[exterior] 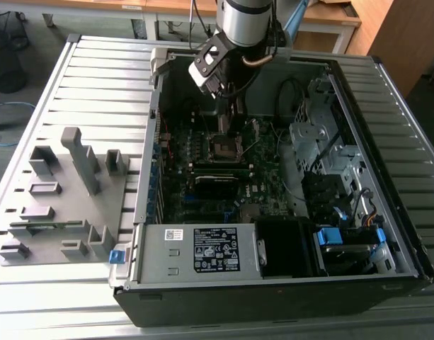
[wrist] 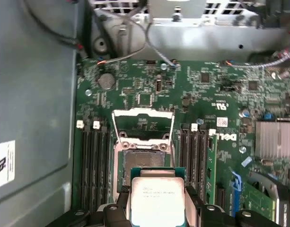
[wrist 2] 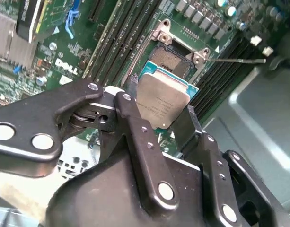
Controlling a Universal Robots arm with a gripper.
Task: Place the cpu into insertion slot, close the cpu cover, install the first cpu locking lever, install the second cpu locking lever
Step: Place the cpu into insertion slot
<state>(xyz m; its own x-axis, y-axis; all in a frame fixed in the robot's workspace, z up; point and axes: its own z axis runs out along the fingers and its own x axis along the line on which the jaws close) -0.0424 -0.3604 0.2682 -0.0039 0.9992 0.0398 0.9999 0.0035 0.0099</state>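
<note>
Within the gripper (wrist 2: 158, 108) sits the cpu (wrist 2: 163, 99), apparently above the insertion slot (wrist 2: 171, 60).

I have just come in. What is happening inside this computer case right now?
One robot arm is working inside an open computer case. Its gripper is shut on the cpu, a small square chip with a silver-grey top, and holds it above the empty insertion slot on the green motherboard. The chip is not yet seated. The cpu cover stands flipped open at one edge of the slot, so nothing is closed or locked.
</note>
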